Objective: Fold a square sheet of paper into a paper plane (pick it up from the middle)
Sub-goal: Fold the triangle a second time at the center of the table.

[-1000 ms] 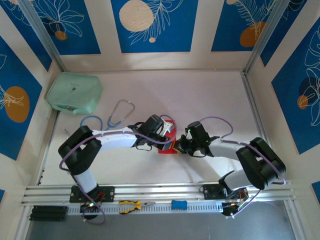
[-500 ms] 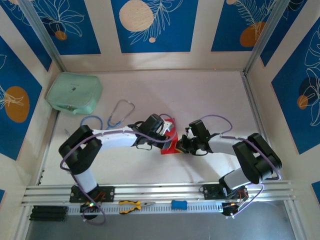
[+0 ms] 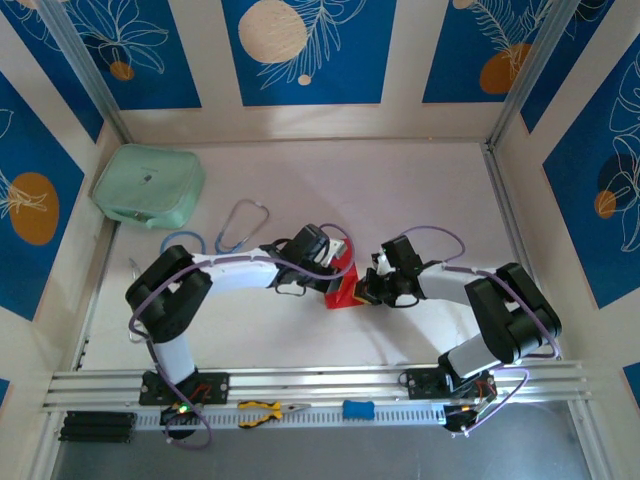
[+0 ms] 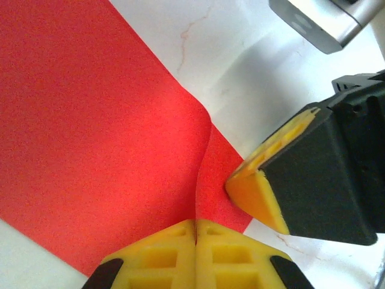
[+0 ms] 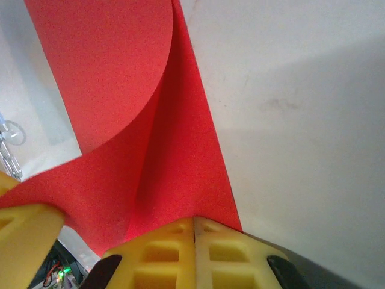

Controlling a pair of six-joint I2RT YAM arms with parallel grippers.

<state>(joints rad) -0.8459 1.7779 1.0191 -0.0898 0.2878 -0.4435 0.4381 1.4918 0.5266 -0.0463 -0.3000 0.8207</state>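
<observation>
**Both arms folded in, tips meeting at mid-table**

From above, your left arm rises from its base at 7 o'clock, bends at the elbow and reaches toward 3 o'clock. Your right arm rises from 5 o'clock and doubles back toward 9 o'clock. Your left gripper and right gripper sit just beside each other. In each wrist view the yellow fingers press flat together, pinching the square sheet of paper.

White table carries green pouch, stethoscope, red paper sheet.
</observation>
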